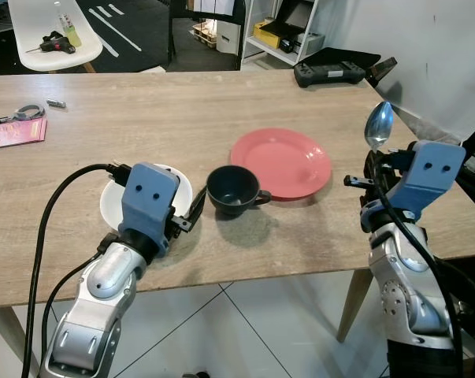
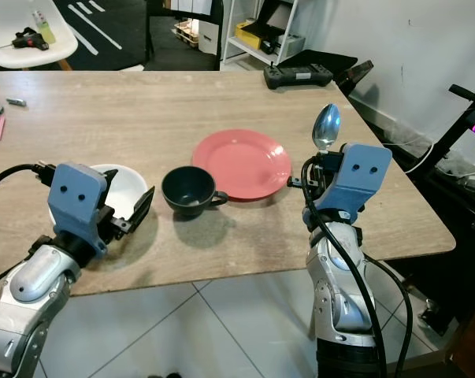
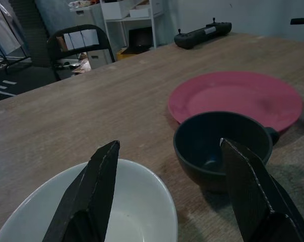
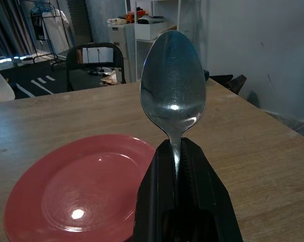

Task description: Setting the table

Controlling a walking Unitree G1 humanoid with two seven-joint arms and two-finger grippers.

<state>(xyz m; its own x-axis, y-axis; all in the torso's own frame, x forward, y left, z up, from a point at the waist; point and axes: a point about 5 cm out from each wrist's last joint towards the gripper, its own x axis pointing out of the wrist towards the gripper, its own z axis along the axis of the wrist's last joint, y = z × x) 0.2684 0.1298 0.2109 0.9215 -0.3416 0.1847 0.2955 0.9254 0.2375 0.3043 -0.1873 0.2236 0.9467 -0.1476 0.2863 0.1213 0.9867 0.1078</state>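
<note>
Three pieces of tableware sit in a row near the front edge of the pale wood-grain bench (image 1: pixel 221 102): a small round white bowl (image 1: pixel 183 189) on the robot's left, a dark navy cup with a side handle (image 1: pixel 234 190) in the middle, and a flat round red plate (image 1: pixel 280 162) on the right. The cup stands just beside the plate's rim, its handle turned toward the plate, and close to the bowl on its other side.

The left gripper (image 3: pixel 167 196) hovers low over the bowl's near side, its two black fingers (image 3: pixel 94 194) spread wide apart with nothing between them; one finger hangs above the white bowl, the other lines up in front of the cup.

The right gripper (image 4: pixel 178 166) is off the bench's right front corner, raised, and clamped tight on the handle of a shiny silver metal spoon (image 1: pixel 379 124). The spoon stands upright, bowl end on top, to the right of the red plate and clear of it.

Farther back lie a black handheld controller (image 1: pixel 330 73) at the far right edge and a pink booklet (image 1: pixel 15 132) at the far left.
</note>
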